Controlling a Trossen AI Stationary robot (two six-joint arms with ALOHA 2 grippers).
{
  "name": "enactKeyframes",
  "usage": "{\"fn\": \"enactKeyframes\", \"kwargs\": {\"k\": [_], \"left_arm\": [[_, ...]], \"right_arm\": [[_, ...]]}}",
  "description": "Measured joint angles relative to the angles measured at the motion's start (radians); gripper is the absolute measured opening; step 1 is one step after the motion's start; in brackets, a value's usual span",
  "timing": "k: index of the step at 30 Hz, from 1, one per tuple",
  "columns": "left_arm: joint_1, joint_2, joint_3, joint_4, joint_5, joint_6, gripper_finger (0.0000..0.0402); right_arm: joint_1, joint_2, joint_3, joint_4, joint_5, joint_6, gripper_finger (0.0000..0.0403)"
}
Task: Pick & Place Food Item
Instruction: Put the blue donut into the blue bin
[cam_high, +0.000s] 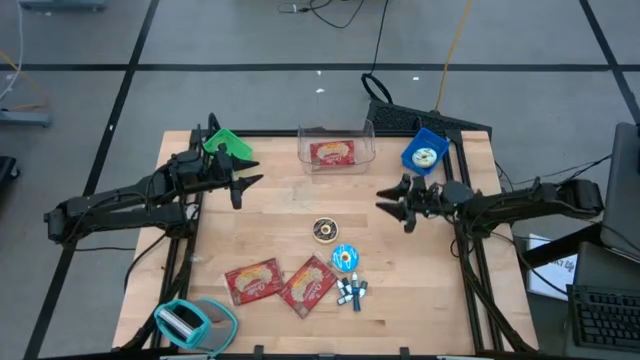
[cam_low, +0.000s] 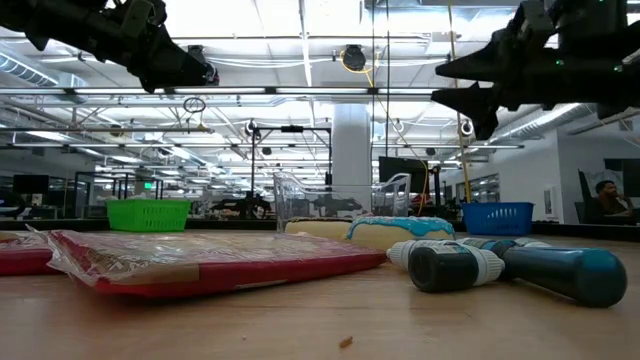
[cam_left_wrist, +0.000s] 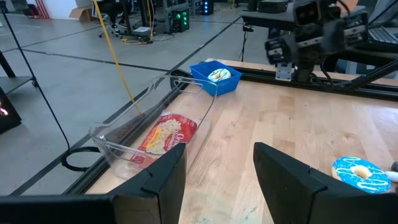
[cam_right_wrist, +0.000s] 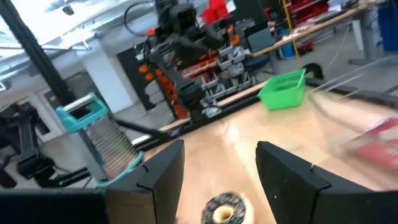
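Observation:
One red food packet (cam_high: 332, 152) lies inside a clear bin (cam_high: 366, 140) at the table's far edge. Two more red packets (cam_high: 253, 280) (cam_high: 308, 286) lie flat near the front, beside a blue-iced donut (cam_high: 345, 258) and a chocolate donut (cam_high: 325, 230). My left gripper (cam_high: 252, 175) hangs open above the table's left part, pointing toward the bin (cam_left_wrist: 155, 124), nothing between its fingers. My right gripper (cam_high: 383, 202) hangs open above the table right of centre, pointing left, with the chocolate donut (cam_right_wrist: 222, 208) below and ahead of it.
A blue basket (cam_high: 424, 152) holding a light-iced donut stands at the far right, and a green basket (cam_high: 228, 145) at the far left. Small blue-and-white cylinders (cam_high: 352, 292) lie by the blue-iced donut. A teal holder (cam_high: 195, 322) sits at the near left corner.

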Motion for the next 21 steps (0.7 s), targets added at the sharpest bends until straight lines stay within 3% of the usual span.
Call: {"fn": "enactKeyframes", "kwargs": {"k": [6, 11, 15, 21], "left_arm": [[0.0, 0.0, 0.0, 0.0, 0.0, 0.0, 0.0186], [0.0, 0.0, 0.0, 0.0, 0.0, 0.0, 0.0186], [0.0, 0.0, 0.0, 0.0, 0.0, 0.0, 0.0186], [0.0, 0.0, 0.0, 0.0, 0.0, 0.0, 0.0186]], "right_arm": [[0.184, 0.094, 0.0, 0.042, 0.134, -0.028, 0.0187], [0.283, 0.234, 0.0, 0.227, 0.217, -0.04, 0.0187], [0.337, 0.369, 0.021, 0.392, 0.222, -0.046, 0.0187], [0.384, 0.563, 0.187, 0.4, 0.222, -0.052, 0.0187]]}}
